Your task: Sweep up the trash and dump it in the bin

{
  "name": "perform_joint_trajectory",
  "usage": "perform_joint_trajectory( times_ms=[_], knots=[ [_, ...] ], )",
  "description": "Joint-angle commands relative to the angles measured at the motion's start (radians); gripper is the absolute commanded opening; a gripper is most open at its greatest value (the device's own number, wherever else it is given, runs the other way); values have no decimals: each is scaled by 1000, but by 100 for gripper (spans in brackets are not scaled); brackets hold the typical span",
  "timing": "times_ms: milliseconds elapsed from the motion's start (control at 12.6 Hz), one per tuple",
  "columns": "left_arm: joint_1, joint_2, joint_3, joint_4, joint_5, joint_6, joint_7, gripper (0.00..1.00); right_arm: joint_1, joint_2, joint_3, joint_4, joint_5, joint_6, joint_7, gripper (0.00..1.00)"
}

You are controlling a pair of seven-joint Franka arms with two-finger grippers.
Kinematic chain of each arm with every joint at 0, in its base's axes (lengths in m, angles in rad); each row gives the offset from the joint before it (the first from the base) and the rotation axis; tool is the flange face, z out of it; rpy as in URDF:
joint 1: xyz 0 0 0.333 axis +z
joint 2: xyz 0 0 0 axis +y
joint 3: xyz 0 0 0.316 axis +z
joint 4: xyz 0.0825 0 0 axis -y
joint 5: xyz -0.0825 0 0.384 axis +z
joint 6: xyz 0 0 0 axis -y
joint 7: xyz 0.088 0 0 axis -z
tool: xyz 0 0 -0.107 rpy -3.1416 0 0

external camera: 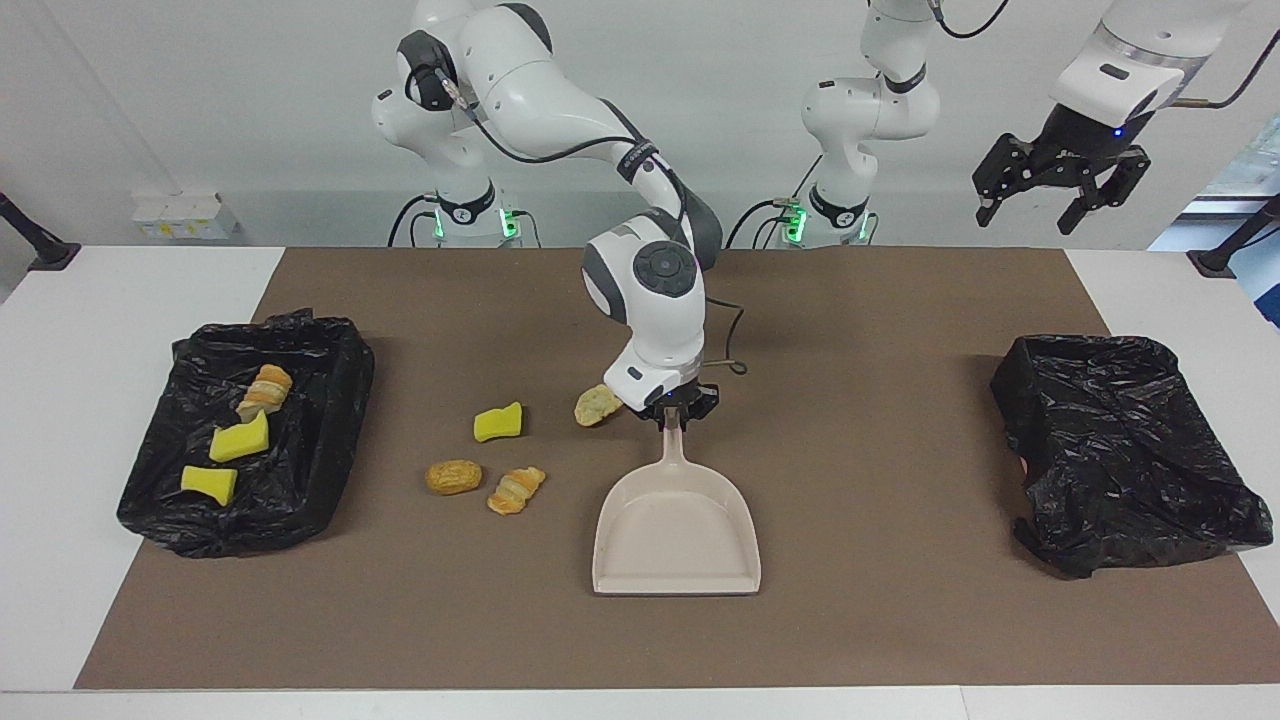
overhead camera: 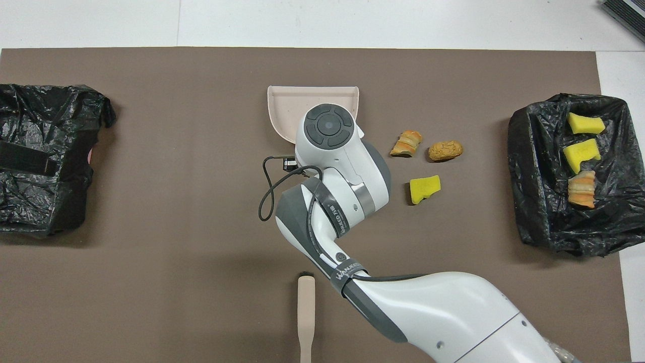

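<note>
- Right end effector (external camera: 679, 410): letting go of the dustpan (external camera: 676, 535) handle, pan lying flat mid-surface (external camera: 880, 330).
- Left end effector (external camera: 1062, 190): waiting raised over its own end of the surface, fingers spread, holding nothing.
- Trash: four bits (external camera: 498, 423) lying loose beside the pan toward the right arm's end; three (external camera: 239, 441) sitting in the bin (external camera: 330, 420) there.
- Second bin (external camera: 1120, 450): sitting at the left arm's end.

White arms (external camera: 560, 100); black cables
</note>
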Motion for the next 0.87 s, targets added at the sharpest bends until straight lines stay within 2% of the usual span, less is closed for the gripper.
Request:
perform_joint_trajectory(
  times_ms=[0, 237, 475, 791],
  knots=[
    [14, -8, -9, 5, -6, -19, 13, 100, 8, -9, -2, 18, 15, -10, 18, 100],
    [15, -8, -9, 3, -6, -19, 11, 100, 11, -82, 1, -29, 32, -25, 6, 100],
    [14, -8, -9, 5, -6, -19, 13, 100, 4, -182, 3, -99, 44, -163, 1, 100],
    [14, -8, -9, 5, -6, -19, 13, 100, 72, -369, 7, -332, 58, -160, 23, 100]
  ],
)
